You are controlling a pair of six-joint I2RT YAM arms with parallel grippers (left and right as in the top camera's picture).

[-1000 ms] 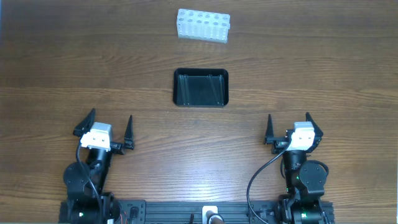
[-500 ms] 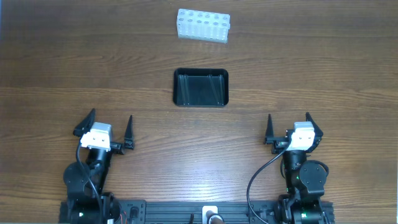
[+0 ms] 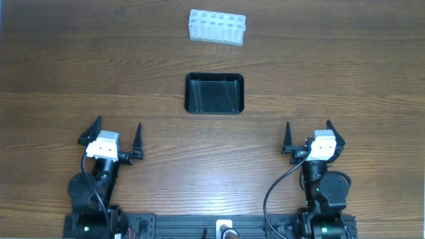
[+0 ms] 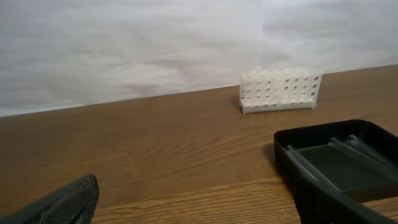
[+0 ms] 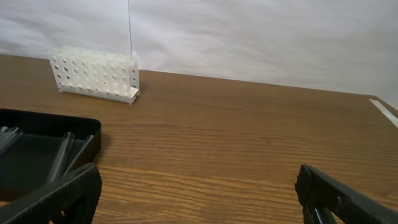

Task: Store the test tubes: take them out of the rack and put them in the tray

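A white perforated test tube rack (image 3: 217, 27) stands at the far side of the wooden table, also visible as the rack (image 4: 280, 90) and the rack (image 5: 94, 74). Nearer, in the middle, sits a black tray (image 3: 214, 93) holding clear test tubes (image 3: 214, 93) lying flat; the tray (image 4: 336, 155) and tray (image 5: 37, 149) show the tubes (image 4: 360, 146) inside. My left gripper (image 3: 113, 138) rests open near the front left, nothing between its fingers. My right gripper (image 3: 309, 137) rests open at the front right, likewise holding nothing. Both are well short of the tray.
Bare wood table surrounds the tray and rack. A white wall or backdrop (image 4: 155, 43) rises behind the table's far edge. The arm bases and a black rail (image 3: 212, 226) run along the near edge.
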